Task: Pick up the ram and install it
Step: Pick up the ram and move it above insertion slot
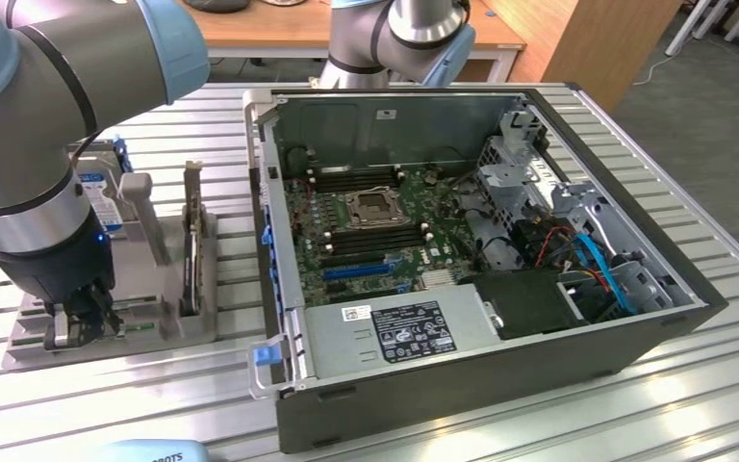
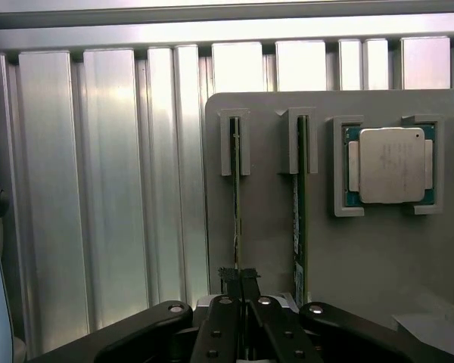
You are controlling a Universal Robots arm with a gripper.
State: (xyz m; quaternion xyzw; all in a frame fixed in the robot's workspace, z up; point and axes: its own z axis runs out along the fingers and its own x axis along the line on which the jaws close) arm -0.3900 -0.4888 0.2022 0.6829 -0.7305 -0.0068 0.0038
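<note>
The ram (image 2: 236,197) stands on edge in a slot of the grey holder (image 2: 268,234), seen as a thin green strip. My gripper (image 2: 240,283) is shut on its middle, with the black fingertips pressed together around the board's edge. A second thin stick (image 2: 299,204) stands in the neighbouring slot, untouched. In the exterior view my gripper (image 1: 81,322) is down on the holder (image 1: 30,356) at the exterior view's left, and the ram between the fingers is hidden by them.
A silver processor (image 2: 391,165) lies in its pocket on the holder. A dark expansion card (image 1: 192,241) stands upright beside my gripper. The open computer case (image 1: 472,375) with its motherboard (image 1: 369,221) lies to the exterior view's right on the slatted aluminium table (image 1: 151,404).
</note>
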